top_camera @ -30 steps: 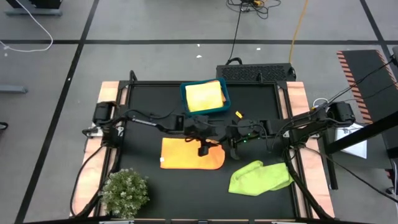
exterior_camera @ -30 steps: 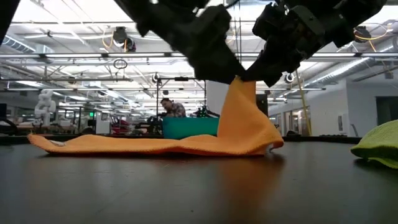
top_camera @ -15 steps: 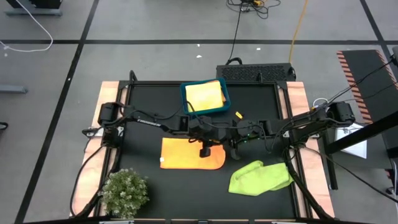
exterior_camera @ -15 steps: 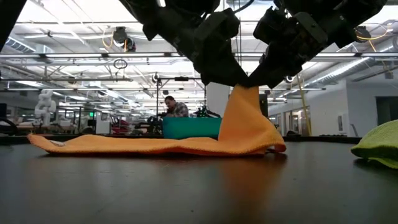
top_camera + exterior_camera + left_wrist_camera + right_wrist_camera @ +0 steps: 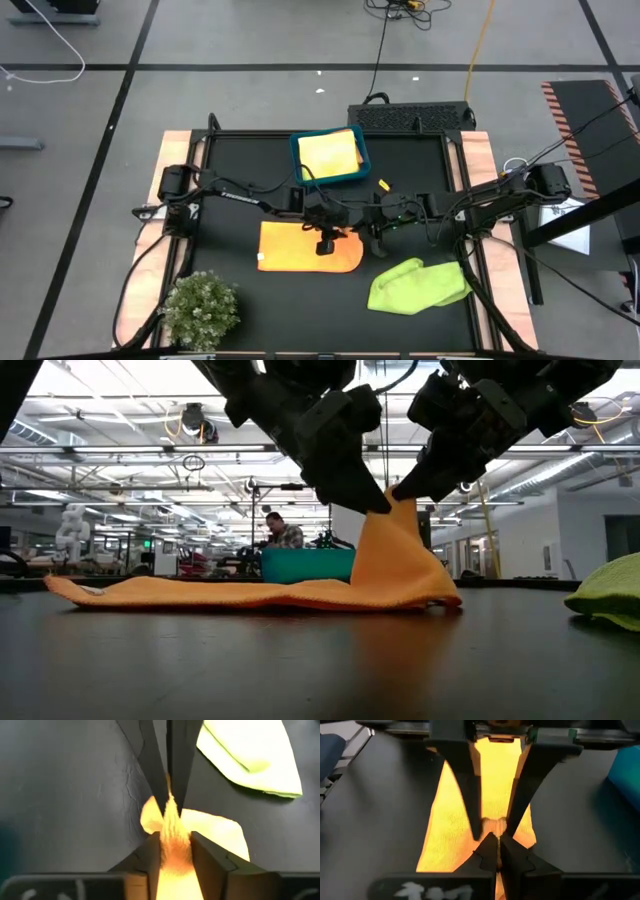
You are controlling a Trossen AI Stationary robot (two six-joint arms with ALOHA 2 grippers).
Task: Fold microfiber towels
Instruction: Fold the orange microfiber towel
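Note:
An orange microfiber towel (image 5: pixel 300 250) lies spread on the black table, and its right end is drawn up into a peak (image 5: pixel 398 510). My left gripper (image 5: pixel 175 840) and my right gripper (image 5: pixel 493 842) meet tip to tip at that peak, the right one shut on it and the left one still open around it. A lime green towel (image 5: pixel 418 283) lies crumpled at the near right. A yellow towel (image 5: pixel 328 153) lies inside the blue bin (image 5: pixel 296 150) at the far middle. My left gripper has the bunched orange peak (image 5: pixel 175 822) between its two open fingers, slanting down from the table's left. The cloth is gathered in several layers between the fingers (image 5: pixel 470 800). My right gripper pinches the same peak (image 5: pixel 492 826) at its fingertips, slanting down from the table's right. The raised end drapes slack from the hold, and the rest of the towel (image 5: pixel 200 592) lies flat on the table.
A small green plant (image 5: pixel 203 308) stands at the near left corner. The bin stands just beyond the two grippers. Bare table lies between the orange and lime green towels and along the near edge. A person (image 5: pixel 280 538) shows far off in the room.
My left gripper has tipped further down, and its fingertips have come onto the towel's raised peak beside my right gripper's. The peak has shifted slightly toward the right; the flat part of the towel has stayed where it was.

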